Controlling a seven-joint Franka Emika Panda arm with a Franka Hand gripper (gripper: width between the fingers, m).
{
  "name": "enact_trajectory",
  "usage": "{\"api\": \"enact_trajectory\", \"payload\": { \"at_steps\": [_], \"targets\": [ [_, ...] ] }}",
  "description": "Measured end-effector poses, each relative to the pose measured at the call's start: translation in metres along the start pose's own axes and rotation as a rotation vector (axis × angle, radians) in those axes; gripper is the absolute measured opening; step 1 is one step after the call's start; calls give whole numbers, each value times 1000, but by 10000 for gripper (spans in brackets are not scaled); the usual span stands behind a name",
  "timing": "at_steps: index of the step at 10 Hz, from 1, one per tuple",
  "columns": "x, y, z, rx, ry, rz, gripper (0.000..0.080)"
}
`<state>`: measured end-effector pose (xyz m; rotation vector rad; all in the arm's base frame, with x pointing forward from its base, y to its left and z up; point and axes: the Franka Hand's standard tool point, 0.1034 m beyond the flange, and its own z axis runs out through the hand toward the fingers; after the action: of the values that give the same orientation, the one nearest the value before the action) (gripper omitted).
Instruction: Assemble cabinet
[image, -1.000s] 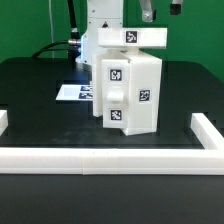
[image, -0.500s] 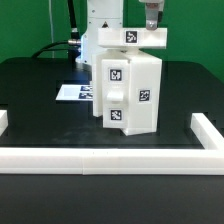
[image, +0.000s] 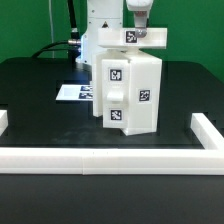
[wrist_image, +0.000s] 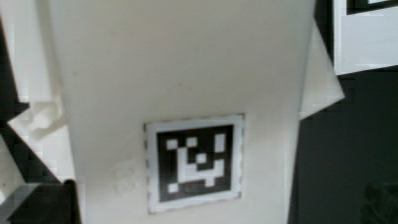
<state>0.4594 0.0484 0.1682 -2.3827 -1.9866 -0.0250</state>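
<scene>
The cabinet (image: 128, 92) stands upright in the middle of the black table, a white boxy body with tag markers on its front faces. A flat white tagged panel (image: 135, 38) lies across its top. My gripper (image: 138, 27) hangs straight down over that panel, its open fingers reaching down on either side of it. The wrist view is filled by this white panel (wrist_image: 178, 80) and its tag (wrist_image: 192, 162). No finger shows over the panel there, so the jaws stand apart and hold nothing.
The long low white border rail (image: 110, 160) runs along the front, with arms running back at both sides. The marker board (image: 72, 93) lies behind the cabinet at the exterior view's left. The white arm base (image: 100, 20) stands behind it.
My gripper has moved toward the exterior view's left and down, from above the panel's right end to where its fingers reach down on either side of the panel. The cabinet and the panel have not moved.
</scene>
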Motion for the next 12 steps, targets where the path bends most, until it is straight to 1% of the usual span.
{"api": "enact_trajectory", "payload": {
  "at_steps": [3, 5, 6, 8, 10, 12],
  "targets": [
    [-1, 0, 2, 4, -2, 0, 797],
    [-6, 0, 9, 15, -5, -8, 797],
    [-6, 0, 11, 15, -7, -7, 797],
    [-5, 0, 10, 13, -7, -5, 797],
    [-5, 2, 9, 10, -7, -1, 568],
    [-5, 3, 9, 10, -8, -2, 569]
  ]
}}
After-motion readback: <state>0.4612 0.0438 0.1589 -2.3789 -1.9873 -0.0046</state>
